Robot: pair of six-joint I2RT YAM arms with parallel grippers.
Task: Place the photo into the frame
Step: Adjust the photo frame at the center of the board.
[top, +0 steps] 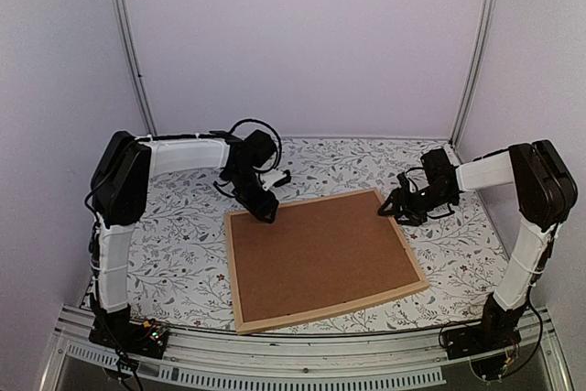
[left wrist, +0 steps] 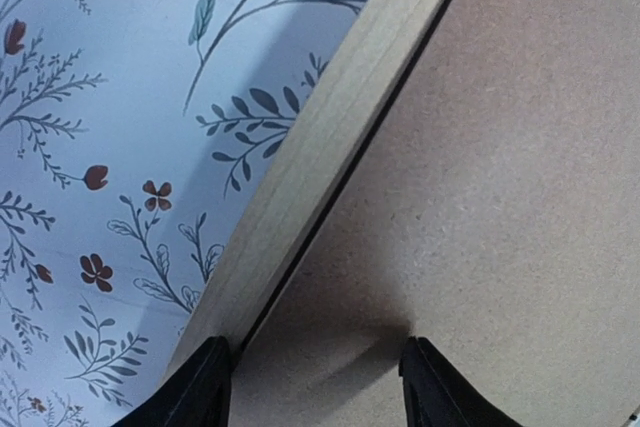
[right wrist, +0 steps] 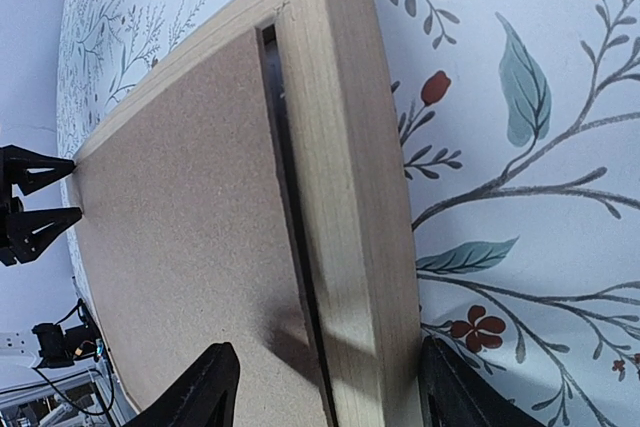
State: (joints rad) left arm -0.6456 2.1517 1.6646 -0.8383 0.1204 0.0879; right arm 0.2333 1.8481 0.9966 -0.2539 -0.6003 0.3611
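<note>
**Q:** Fig. key, biggest item first?

**A:** (a) Table, floral cloth, lies under the frame on all sides. (b) Frame, light-wood bars, lies flat on the cloth and is skewed a bit, its near-R corner further back than its near-L one. (c) Backing board, plain brown, sits inside the frame's bars and fills the opening. The R wrist view shows a dark slit btw. board edge and bar.

**Q:** And the arms?

**A:** (d) L arm reaches to the frame's far-L corner. (e) R arm reaches to the frame's far-R corner.

**Q:** Pincer states?

**A:** (f) L gripper: jaws spread, pinching nothing. One of its fingers is over the frame's bar, the other is over the board, so the bar's inner edge runs btw. them. (g) R gripper: jaws spread too, nothing pinched. Its fingers straddle the frame's bar plus a strip of board, w/ room to spare only on the board side. Whether the tips touch the wood: cannot tell.

**Q:** Where is the photo?

**A:** Cannot tell; no view shows it. The frame itself is mid-table, btw. the two grippers.
</note>
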